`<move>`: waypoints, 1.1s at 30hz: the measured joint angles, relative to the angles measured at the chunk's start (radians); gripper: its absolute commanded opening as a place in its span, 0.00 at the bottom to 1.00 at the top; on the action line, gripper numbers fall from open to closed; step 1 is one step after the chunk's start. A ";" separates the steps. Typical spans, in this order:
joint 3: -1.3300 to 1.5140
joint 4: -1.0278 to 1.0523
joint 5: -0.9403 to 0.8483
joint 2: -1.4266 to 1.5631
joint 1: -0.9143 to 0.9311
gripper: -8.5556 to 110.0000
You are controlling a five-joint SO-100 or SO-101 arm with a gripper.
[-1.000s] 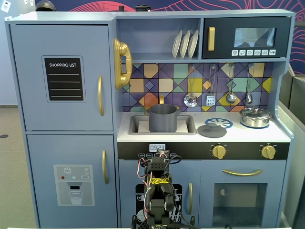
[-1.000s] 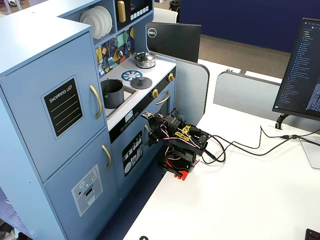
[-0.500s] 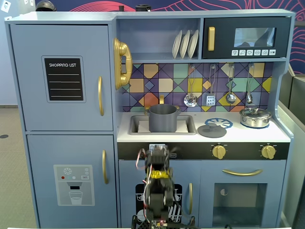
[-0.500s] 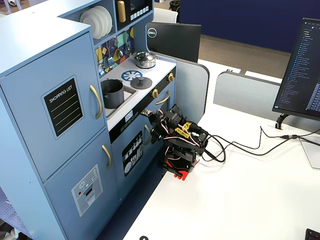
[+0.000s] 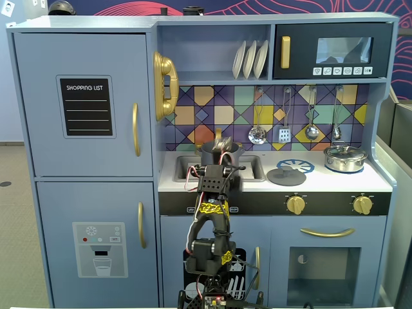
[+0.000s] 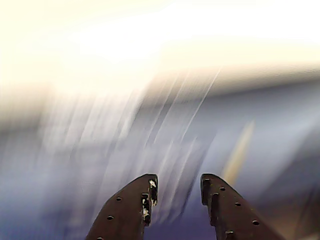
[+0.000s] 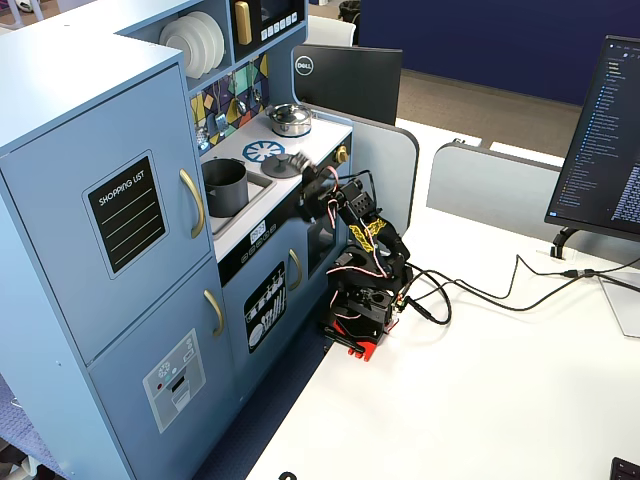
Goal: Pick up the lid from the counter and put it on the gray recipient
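The lid (image 5: 286, 175), a flat dark-gray disc with a small knob, lies on the counter to the right of the sink; it also shows in a fixed view (image 7: 284, 166). The gray recipient (image 5: 222, 152), a matte dark-gray pot, stands in the sink and is open on top (image 7: 225, 186). My gripper (image 7: 306, 174) hovers in front of the sink, well left of the lid and not touching it. In the wrist view my gripper (image 6: 179, 187) is open with nothing between the jaws; everything behind it is motion blur.
A shiny steel pot with its own lid (image 5: 345, 158) stands on the right burner. Utensils (image 5: 284, 134) hang on the back wall. The arm's base (image 7: 357, 305) sits on the white table before the toy kitchen, with cables (image 7: 480, 292) running right toward a monitor (image 7: 600, 140).
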 measured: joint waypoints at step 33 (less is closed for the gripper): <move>0.281 -1.308 0.084 -0.364 0.368 0.35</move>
